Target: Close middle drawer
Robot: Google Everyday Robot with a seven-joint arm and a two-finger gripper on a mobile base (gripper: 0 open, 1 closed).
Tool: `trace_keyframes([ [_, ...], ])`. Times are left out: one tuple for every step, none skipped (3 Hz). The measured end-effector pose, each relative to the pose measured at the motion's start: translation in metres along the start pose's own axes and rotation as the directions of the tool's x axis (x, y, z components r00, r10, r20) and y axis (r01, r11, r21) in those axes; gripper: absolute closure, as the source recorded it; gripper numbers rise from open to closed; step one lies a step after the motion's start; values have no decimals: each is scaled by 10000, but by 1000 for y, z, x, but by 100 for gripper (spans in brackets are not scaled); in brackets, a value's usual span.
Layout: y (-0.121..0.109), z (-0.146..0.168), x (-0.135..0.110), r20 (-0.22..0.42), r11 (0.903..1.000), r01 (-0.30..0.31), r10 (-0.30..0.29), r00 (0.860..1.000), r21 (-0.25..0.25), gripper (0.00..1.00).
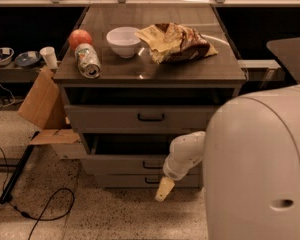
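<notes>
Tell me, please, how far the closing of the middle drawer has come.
Nothing looks done: the middle drawer juts out, with a dark gap above its front. In hand: the claw hangs low before the cabinet, below that front, right of the handle. Left: pushing the drawer in flush.
</notes>
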State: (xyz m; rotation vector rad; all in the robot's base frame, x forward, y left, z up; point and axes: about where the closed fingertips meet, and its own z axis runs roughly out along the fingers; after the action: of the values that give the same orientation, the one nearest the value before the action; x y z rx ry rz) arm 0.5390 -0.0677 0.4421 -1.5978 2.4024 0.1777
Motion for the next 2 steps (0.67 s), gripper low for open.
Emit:
trace_keyframes([
  [-4,-17,19,324,9988,-458,452,9985,181,0],
  [-2,-21,36,275,9970,-779,778,9966,39,0],
])
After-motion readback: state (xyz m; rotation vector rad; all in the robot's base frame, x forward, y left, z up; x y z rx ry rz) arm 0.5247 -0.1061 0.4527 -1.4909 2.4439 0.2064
